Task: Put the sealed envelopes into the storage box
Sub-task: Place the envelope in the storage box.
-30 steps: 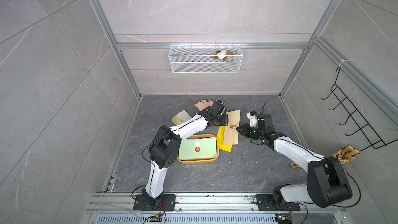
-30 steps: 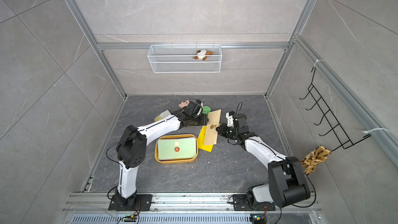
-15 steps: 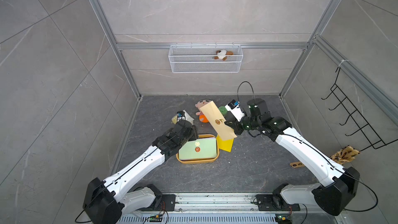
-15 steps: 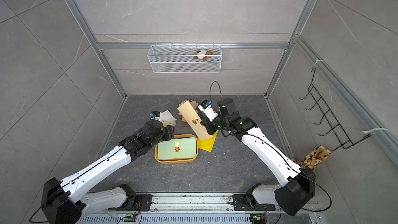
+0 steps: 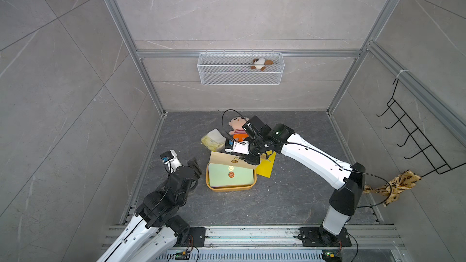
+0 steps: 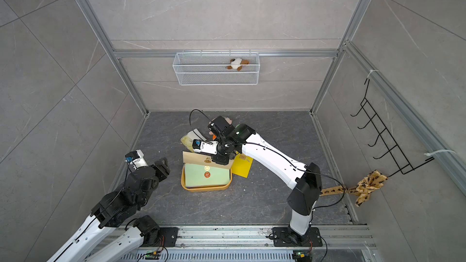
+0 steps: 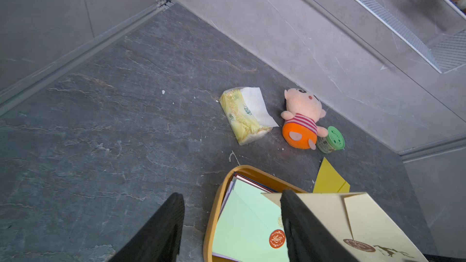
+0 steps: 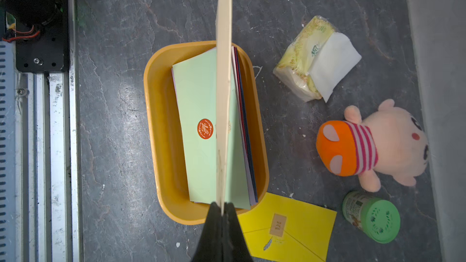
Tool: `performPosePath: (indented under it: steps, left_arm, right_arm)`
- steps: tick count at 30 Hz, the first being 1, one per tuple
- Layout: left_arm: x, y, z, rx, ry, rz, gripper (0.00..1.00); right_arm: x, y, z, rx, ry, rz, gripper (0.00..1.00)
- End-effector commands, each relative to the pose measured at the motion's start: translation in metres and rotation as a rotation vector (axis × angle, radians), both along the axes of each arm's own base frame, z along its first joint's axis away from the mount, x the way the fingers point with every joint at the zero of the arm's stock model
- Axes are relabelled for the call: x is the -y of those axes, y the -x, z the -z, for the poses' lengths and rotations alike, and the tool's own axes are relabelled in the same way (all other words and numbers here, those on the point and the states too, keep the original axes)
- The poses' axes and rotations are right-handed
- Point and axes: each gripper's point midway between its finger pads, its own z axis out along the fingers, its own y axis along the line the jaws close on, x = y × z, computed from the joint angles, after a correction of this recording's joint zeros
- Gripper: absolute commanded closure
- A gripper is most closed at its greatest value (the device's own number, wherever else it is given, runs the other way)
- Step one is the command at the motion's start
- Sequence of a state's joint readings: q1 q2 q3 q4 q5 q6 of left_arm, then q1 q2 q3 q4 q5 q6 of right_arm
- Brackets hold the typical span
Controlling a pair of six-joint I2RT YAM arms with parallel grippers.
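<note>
Right now the cream envelope [image 8: 224,71] is pinched at one short end between the pressed-together jaws of the right gripper [image 8: 222,206]. It hangs lengthwise over the storage box [image 8: 156,122] and appears almost edge-on in the right wrist view. In both top views it slants over the box's far rim. Whether its lower edge touches the pile below cannot be told.

The box sits near the middle of the tabletop and already holds a stack. A light green envelope [image 8: 196,97] with a red seal lies on top, with lilac, red and navy edges showing beneath it.

One yellow envelope [image 8: 307,230] lies flat on the tabletop, just beside the box's corner on the side toward the right edge.

By this showing, most of the work is done. The cream envelope is not yet released, and the yellow one is left to fetch.

The left gripper [image 7: 230,197] hovers beside the box's left side with its jaws spread and nothing between them.

Toward the far edge lie a tissue pack [image 8: 302,66], a plush toy [image 8: 373,144] and a green-lidded jar [image 8: 373,218], none of them part of the job.
</note>
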State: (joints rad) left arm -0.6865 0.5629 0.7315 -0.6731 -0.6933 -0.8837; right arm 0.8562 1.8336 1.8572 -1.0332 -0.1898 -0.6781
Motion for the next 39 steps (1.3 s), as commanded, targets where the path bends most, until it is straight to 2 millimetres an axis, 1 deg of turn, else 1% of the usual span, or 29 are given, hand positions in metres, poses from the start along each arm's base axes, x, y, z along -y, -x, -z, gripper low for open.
performPosePath:
  steps: [1, 3, 5, 12, 14, 18, 19, 21, 22, 24, 26, 29, 32, 33, 35, 37, 39]
  left_arm:
    - [-0.017, 0.005, 0.010, -0.024, -0.048, -0.074, 0.34]
    - [-0.016, 0.005, 0.009, -0.016, -0.048, -0.071, 0.34]
    - [-0.016, 0.004, 0.009, -0.019, -0.054, -0.071, 0.34]
    - [-0.012, 0.004, 0.011, -0.019, -0.044, -0.048, 0.34]
    - [-0.012, 0.004, 0.011, -0.019, -0.045, -0.044, 0.34]
    - [-0.010, 0.004, 0.011, -0.021, -0.044, -0.038, 0.34]
    - [-0.010, 0.004, 0.011, -0.020, -0.043, -0.038, 0.34]
    - [-0.010, 0.003, 0.012, -0.023, -0.045, -0.036, 0.33]
    - [-0.010, 0.003, 0.012, -0.023, -0.045, -0.035, 0.33]
    - [-0.009, 0.003, 0.011, -0.021, -0.042, -0.032, 0.33]
    - [-0.009, 0.003, 0.012, -0.020, -0.040, -0.030, 0.33]
    - [-0.007, 0.003, 0.011, -0.018, -0.039, -0.019, 0.32]
    - [0.008, -0.003, 0.010, -0.010, -0.039, 0.051, 0.33]
    - [0.018, -0.007, 0.012, -0.018, -0.043, 0.099, 0.33]
    - [0.042, -0.015, 0.013, -0.045, -0.046, 0.199, 0.36]
    - [0.067, -0.026, 0.015, -0.067, -0.050, 0.287, 0.40]
    - [0.096, -0.040, 0.014, -0.087, -0.051, 0.381, 0.43]
  right_arm:
    - [-0.001, 0.004, 0.018, -0.021, 0.105, -0.066, 1.00]
    - [-0.008, 0.004, 0.028, -0.047, 0.120, -0.075, 1.00]
    - [-0.013, 0.010, 0.039, -0.079, 0.148, -0.103, 1.00]
    - [-0.021, 0.007, 0.066, -0.103, 0.193, -0.108, 1.00]
    - [-0.021, 0.007, 0.072, -0.107, 0.205, -0.108, 1.00]
    - [-0.021, 0.006, 0.078, -0.107, 0.214, -0.106, 1.00]
    - [-0.021, 0.006, 0.079, -0.109, 0.212, -0.104, 0.95]
    - [-0.022, 0.004, 0.077, -0.100, 0.204, -0.097, 0.73]
    - [-0.023, 0.003, 0.075, -0.091, 0.198, -0.091, 0.67]
    - [-0.023, 0.000, 0.072, -0.073, 0.192, -0.081, 0.62]
    - [-0.023, -0.007, 0.066, -0.045, 0.181, -0.051, 0.61]
    - [-0.023, -0.023, 0.047, -0.040, 0.101, 0.059, 0.61]
    - [-0.012, -0.040, 0.021, -0.077, -0.023, 0.212, 0.60]
    - [-0.002, -0.049, 0.011, -0.066, -0.072, 0.299, 0.59]
    - [0.015, -0.062, 0.002, -0.054, -0.172, 0.459, 0.58]
    - [0.034, -0.068, -0.004, -0.063, -0.276, 0.594, 0.56]
    - [0.063, -0.073, 0.001, -0.078, -0.362, 0.766, 0.55]
